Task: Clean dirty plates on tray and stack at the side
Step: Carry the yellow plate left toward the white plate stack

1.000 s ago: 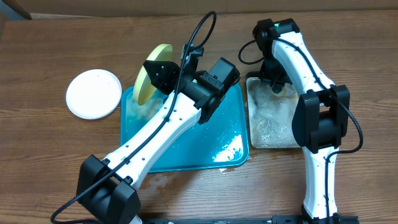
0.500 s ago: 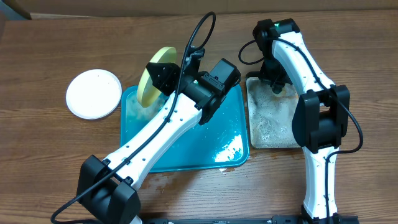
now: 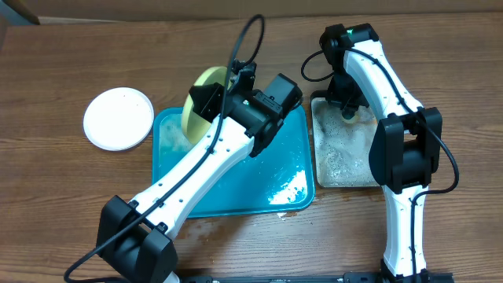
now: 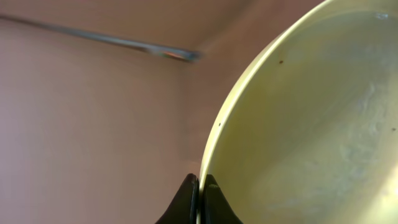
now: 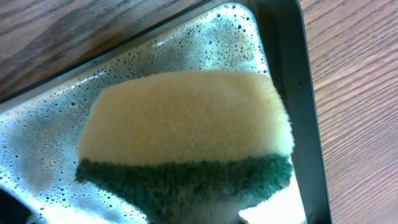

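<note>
From above, the left pincer (image 3: 204, 99) holds the pale yellow-green plate (image 3: 206, 77) by its rim, above the far left corner of the tray (image 3: 259, 185). The plate is off the tray floor and stands nearly on edge, its long axis running from the tray's far edge toward its left side. I cannot tell which face looks up. A white plate (image 3: 118, 118) lies flat on the counter (image 3: 63, 204), just beside the tray's left rim; no other plate shows. The black tray (image 3: 342, 161) of foamy water sits just off the tray's right rim, and the right pincer (image 3: 350, 110) hangs over its far end. So the held plate lies to the left of that pincer, with the tray's far right corner between them, and the right arm is plainly the nearer one to the suds. The left wrist view shows two dark fingertips (image 4: 185, 200) drawn narrow on the plate's rim (image 4: 208, 149), the plate sweeping up and to the right with faint wet streaks and a few tiny specks on it; behind it there is only blur. In the right wrist view a yellow sponge (image 5: 186, 124) with a green scouring side fills the frame above the black tray's foamy floor (image 5: 236, 37). No fingers show, so I cannot tell whether this pincer grips the sponge or merely hovers over it. Judging from this, the wiping turns on bringing the plate and the sponge together across that corner.
</note>
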`<action>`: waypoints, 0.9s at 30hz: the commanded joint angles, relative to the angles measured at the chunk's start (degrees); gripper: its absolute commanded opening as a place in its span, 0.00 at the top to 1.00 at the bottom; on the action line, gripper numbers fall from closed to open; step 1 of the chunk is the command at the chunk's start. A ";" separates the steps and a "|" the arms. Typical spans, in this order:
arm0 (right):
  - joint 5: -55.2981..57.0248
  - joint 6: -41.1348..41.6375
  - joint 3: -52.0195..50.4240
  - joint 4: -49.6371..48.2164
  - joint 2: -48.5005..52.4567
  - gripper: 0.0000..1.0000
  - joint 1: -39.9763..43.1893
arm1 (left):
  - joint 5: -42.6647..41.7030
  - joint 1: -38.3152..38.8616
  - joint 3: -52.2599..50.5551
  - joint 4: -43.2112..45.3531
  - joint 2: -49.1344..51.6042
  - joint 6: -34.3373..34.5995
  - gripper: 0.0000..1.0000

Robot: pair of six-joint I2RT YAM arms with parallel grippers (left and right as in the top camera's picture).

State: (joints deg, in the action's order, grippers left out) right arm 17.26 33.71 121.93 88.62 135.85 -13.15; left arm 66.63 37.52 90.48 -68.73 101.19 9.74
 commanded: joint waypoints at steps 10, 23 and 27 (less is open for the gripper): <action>-0.15 -0.96 1.42 0.96 0.68 0.96 0.15 | -48.72 -18.93 1.18 2.19 0.68 12.55 0.96; -1.97 -2.40 1.42 1.95 0.68 0.96 0.15 | -74.60 -38.03 1.18 7.04 0.59 12.04 0.95; -3.04 -2.71 1.42 2.19 0.68 0.96 0.15 | -77.02 -45.57 1.16 5.97 0.59 10.29 0.96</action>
State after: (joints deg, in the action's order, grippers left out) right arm 15.31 31.77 121.93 90.76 135.85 -13.15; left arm -5.37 -3.33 90.48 -62.15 101.19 21.02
